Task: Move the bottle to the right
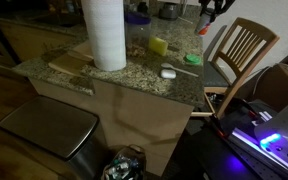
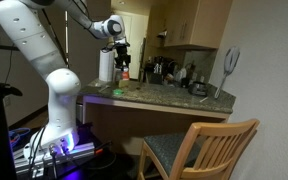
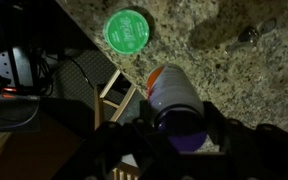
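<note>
- The gripper was clamped around the bottle, held near the granite counter edge (whether it had lifted clear was hard to tell)
- Grasp looked done; carrying it right and setting it down remained

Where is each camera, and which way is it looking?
Exterior view: up high beside the counter, looking down at the roll; the robot's base shows.
Exterior view: across the room behind the chair, looking level at the counter; arm and gripper show.
Wrist view: on the wrist, looking down at the bottle between the fingers.
Shared: both exterior views show roll, chair and counter.
</note>
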You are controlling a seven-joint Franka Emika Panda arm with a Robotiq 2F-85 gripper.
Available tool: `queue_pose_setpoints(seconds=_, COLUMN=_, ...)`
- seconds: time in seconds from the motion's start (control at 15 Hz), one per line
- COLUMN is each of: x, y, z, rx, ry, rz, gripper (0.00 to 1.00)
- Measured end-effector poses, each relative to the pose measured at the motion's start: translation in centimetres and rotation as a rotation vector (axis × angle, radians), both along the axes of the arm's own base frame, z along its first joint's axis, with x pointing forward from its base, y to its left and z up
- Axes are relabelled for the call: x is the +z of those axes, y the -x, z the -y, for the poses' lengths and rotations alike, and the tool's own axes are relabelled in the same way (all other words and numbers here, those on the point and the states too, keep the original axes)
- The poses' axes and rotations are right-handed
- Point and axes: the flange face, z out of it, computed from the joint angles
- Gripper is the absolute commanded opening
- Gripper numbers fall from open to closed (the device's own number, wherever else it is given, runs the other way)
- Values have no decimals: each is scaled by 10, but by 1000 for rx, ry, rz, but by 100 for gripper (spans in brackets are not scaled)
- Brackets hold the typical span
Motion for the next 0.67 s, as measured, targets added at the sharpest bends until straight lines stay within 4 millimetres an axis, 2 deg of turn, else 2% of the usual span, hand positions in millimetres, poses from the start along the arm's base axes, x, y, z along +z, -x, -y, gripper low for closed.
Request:
queue_pose_setpoints(seconds=0.07, x=1, y=-11, z=8, rx=-20, ry=-11, rz=-4, gripper=29)
queue_pose_setpoints(seconds=0.13, x=1, y=-18, z=10, rx=-30, ry=-17, rz=-8, gripper=29)
queue_pose_setpoints(seconds=0.27, x=-4, y=-19, z=8, rx=-21, ry=-15, rz=-21, gripper=29)
queue_pose_setpoints(seconds=0.47, x=-19, y=-23, z=8, rx=-55, ry=-5, rz=-46, gripper=29)
queue_pose_setpoints(seconds=0.67, x=-30, y=-60, z=29, rx=-209, ry=-10, rz=-45, gripper=29)
